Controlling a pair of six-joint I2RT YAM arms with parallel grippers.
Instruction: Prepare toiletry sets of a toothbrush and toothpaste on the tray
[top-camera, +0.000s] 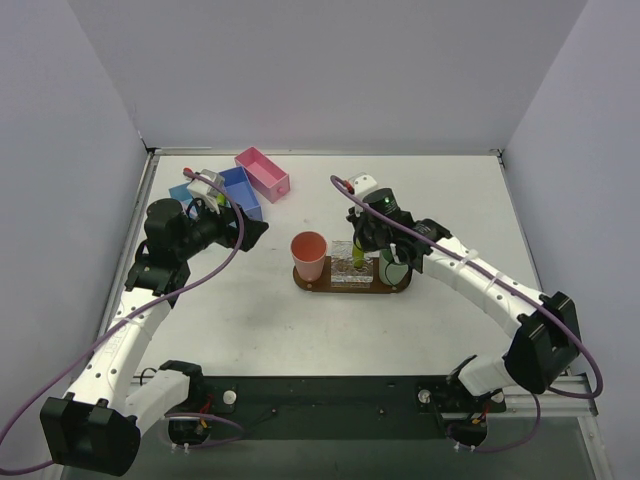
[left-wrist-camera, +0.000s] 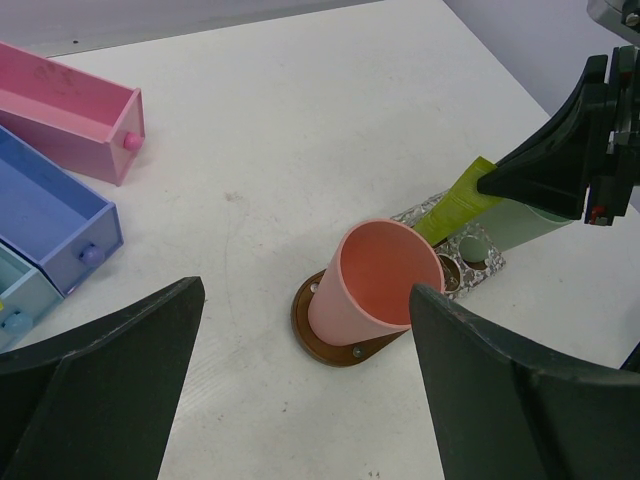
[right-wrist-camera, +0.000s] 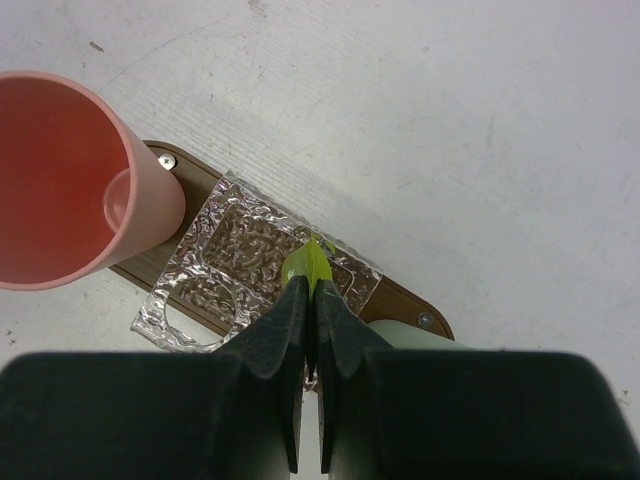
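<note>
Well left of the tray (top-camera: 345, 290) and behind it stand three drawer-like bins. The light blue bin (top-camera: 182, 192) is partly hidden by the left arm; the blue bin (top-camera: 240, 190) and the pink bin (top-camera: 263, 172) are next to it. The left gripper (top-camera: 247, 232) hovers left of the tray, its fingers (left-wrist-camera: 100, 390) spread wide, holding and touching nothing. A salmon-pink cup (top-camera: 309, 255) stands upright on the tray's left end. Crinkled foil (right-wrist-camera: 245, 255) covers the tray's middle. Above that foil the right gripper (right-wrist-camera: 310, 292) pinches a yellow-green toothpaste tube (right-wrist-camera: 308, 264), fingers pressed tight on it. Its own wrist camera shows only the tube's tip. Seen from the left wrist, the tube slants down toward the foil. Its lower end is cut off behind the salmon-pink cup, so I cannot tell whether it touches the tray. A pale green cup (top-camera: 392, 268) on the tray's right end is largely hidden by the right gripper.
</note>
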